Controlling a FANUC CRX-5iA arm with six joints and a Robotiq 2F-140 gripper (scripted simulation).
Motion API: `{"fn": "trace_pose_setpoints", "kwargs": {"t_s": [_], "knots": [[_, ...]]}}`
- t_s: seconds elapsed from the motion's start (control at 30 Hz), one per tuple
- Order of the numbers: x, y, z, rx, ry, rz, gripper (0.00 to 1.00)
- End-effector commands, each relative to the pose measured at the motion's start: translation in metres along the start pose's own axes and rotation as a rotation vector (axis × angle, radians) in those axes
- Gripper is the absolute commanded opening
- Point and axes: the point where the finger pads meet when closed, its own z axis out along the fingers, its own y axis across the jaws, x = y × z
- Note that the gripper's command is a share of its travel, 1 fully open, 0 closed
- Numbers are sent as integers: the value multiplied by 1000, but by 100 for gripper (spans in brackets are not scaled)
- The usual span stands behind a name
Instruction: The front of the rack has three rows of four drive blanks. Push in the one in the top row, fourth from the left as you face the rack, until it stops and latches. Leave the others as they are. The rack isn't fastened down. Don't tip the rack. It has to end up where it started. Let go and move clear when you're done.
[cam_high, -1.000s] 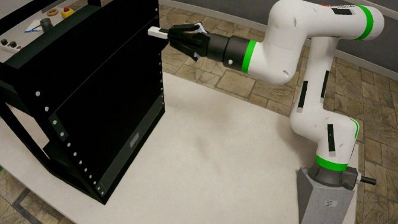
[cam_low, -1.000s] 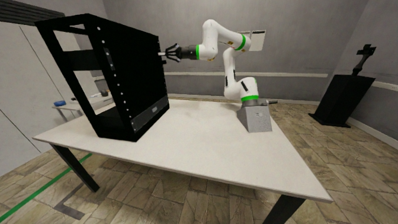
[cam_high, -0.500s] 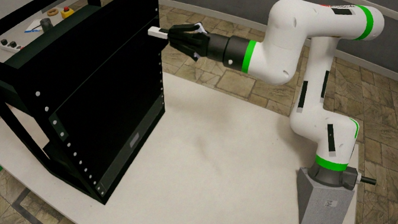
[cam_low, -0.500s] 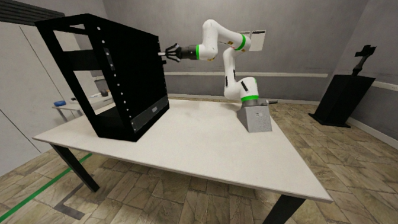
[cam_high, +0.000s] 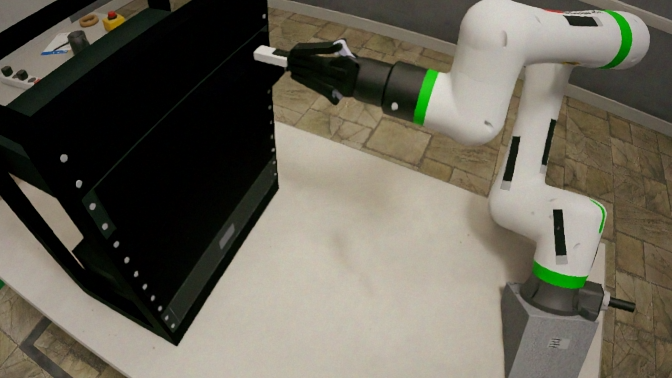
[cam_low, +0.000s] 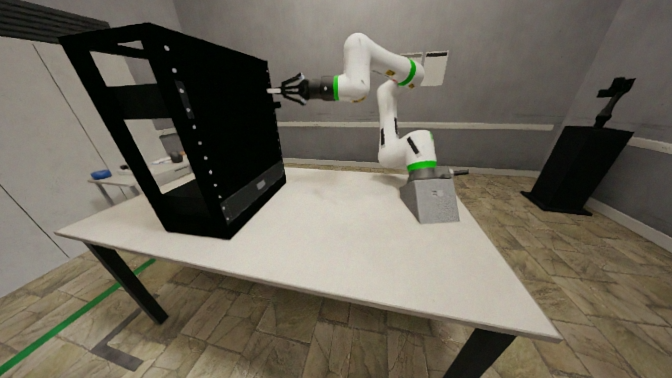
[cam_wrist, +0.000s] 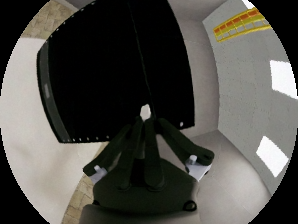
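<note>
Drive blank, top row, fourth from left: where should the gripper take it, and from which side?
Nothing on it to pinch: the blank shows no lip or handle on the rack's flat dark front. Better to press its face straight on from the front with the shut gripper, level and gently, since contact is high on an unfastened rack.

The rack stands on the table at nine o'clock, the arm's base at three o'clock

White rounded arm; green joint bands; black gripper; grey pedestal.
</note>
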Motion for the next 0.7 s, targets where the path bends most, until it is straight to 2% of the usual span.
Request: {"fn": "trace_pose_setpoints", "kwargs": {"t_s": [0.0,0.33,0.67], "knots": [[0,1,-13,-1,0,1,10],[0,1,-66,-1,0,1,10],[0,1,-73,-1,0,1,10]]}}
